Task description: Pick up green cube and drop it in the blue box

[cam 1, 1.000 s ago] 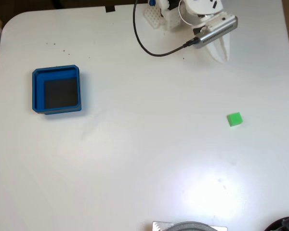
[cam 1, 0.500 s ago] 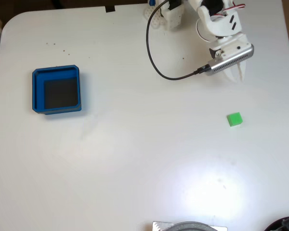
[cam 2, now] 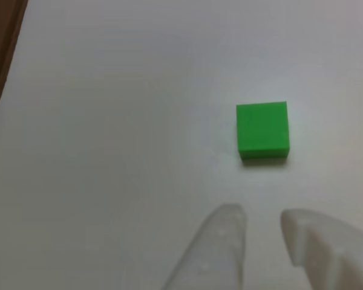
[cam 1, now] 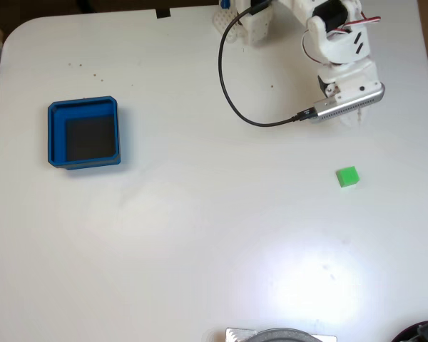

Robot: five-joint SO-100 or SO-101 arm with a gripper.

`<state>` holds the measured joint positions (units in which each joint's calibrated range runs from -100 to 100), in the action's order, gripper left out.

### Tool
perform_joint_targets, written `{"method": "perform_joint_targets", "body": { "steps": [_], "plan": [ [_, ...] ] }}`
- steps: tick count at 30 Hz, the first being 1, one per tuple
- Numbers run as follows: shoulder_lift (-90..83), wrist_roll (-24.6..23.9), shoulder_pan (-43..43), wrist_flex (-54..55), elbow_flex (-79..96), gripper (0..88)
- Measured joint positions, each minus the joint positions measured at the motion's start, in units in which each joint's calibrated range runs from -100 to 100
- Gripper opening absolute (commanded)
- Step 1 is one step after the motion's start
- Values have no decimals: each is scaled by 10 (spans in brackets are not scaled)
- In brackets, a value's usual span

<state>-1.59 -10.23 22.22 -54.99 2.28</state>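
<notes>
The gripper [cam 2: 263, 220] points at the green cube [cam 2: 262, 130] — fingers a little apart, holding nothing — lined up for grabbing. The blue box [cam 1: 54, 135] waits far off.

Bright, even lighting is seen in the fixed view, with a glare patch washed over the table [cam 1: 307, 278] at lower centre, while the other view is rendered soft, the end effector [cam 2: 263, 226] blurred.

Cube [cam 1: 347, 177] lay at 6 o'clock of gripper [cam 1: 353, 120], apart. Box [cam 1: 83, 133] sat far off at 9 o'clock.
</notes>
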Motion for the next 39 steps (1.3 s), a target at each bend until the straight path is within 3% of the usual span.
{"method": "perform_joint_targets", "body": {
  "steps": [6, 21, 32, 39],
  "plan": [
    [42, 0, 0, -50, -44, 22],
    [43, 0, 0, -51, -47, 30],
    [43, 0, 0, -51, -47, 160],
    [43, 0, 0, -51, -47, 173]
  ]
}}
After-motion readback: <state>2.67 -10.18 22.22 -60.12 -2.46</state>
